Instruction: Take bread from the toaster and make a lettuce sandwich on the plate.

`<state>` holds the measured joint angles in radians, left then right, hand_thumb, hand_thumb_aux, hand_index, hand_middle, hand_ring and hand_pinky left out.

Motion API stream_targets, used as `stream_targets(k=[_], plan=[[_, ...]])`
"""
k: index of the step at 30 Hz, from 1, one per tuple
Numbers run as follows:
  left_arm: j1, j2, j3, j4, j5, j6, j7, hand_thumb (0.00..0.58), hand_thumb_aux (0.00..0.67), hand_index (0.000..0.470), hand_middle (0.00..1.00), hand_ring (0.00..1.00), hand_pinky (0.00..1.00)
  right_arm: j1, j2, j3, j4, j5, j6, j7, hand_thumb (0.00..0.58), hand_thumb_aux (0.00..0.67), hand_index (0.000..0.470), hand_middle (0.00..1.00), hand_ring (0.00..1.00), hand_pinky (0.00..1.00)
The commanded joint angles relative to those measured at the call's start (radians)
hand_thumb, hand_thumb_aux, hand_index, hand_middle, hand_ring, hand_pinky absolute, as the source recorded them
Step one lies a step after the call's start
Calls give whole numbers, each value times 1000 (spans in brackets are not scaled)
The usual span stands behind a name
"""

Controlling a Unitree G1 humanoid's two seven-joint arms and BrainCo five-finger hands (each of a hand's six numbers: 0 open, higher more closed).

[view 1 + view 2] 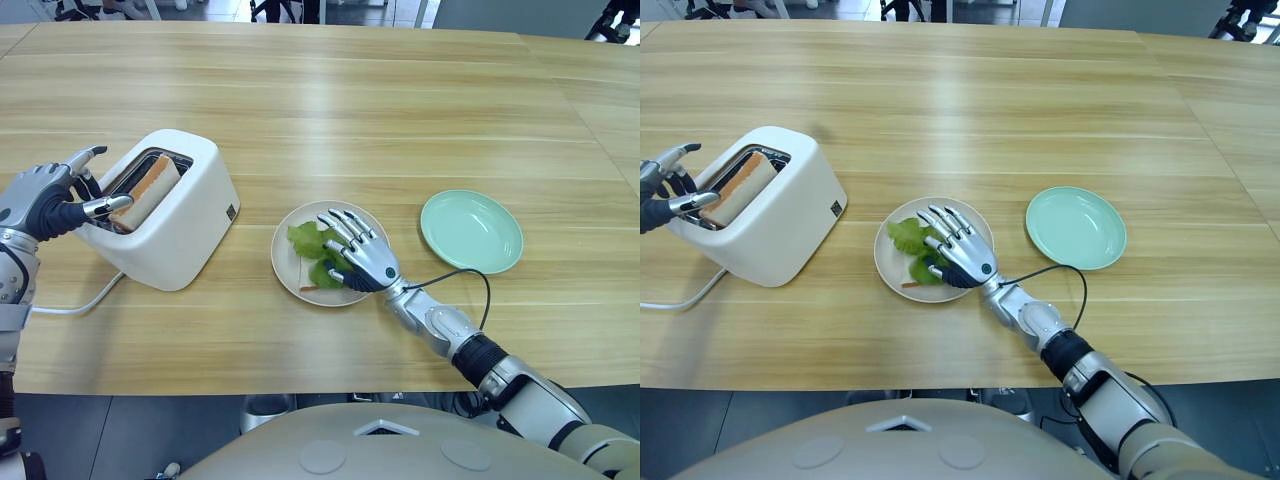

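Observation:
A white toaster (180, 215) stands on the left of the table with a slice of bread (148, 188) sticking up from its slot. My left hand (50, 200) is at the toaster's left end, fingers spread on either side of the bread's end without closing on it. A beige plate (288, 262) in the middle holds green lettuce (305, 238) on a bread slice whose edge (308, 288) peeks out below. My right hand (358, 252) hovers flat and open just above the lettuce, fingers extended.
An empty mint-green plate (471, 230) sits to the right of the beige one. The toaster's white cord (85, 300) trails off to the left near the front edge. A black cable (465, 275) loops by my right wrist.

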<state>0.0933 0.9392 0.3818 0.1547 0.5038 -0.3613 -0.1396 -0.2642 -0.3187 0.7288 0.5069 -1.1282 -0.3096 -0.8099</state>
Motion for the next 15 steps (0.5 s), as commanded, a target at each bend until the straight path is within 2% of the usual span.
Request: stream_targets(k=[1,11,12,13,14,15], plan=[[30,10,-65,4,16,3,-39,0,0,0,533,533,533,-5,6,7,13,19,-22,12,0,0,0,0,0,0],[17,31,-88,-53,-3,-5,-81,9,5,4,553,553,553,-6,2,-5,12,38,-27,-1,0,0,0,0,0,0],[14,35,-99,-53,3,-6,-85,58,34,23,557,557,557,-6,3,-5,12,41,-28,-3,0,0,0,0,0,0],[12,37,-105,-53,5,-7,-88,58,34,23,557,557,557,-7,3,-5,13,43,-29,-5,0,0,0,0,0,0],[11,39,-109,-53,6,-8,-88,156,97,67,561,561,561,-7,4,-5,13,45,-30,-6,0,0,0,0,0,0],[10,40,-112,-55,6,-9,-89,310,213,146,561,561,561,-8,4,-5,14,47,-30,-6,0,0,0,0,0,0]])
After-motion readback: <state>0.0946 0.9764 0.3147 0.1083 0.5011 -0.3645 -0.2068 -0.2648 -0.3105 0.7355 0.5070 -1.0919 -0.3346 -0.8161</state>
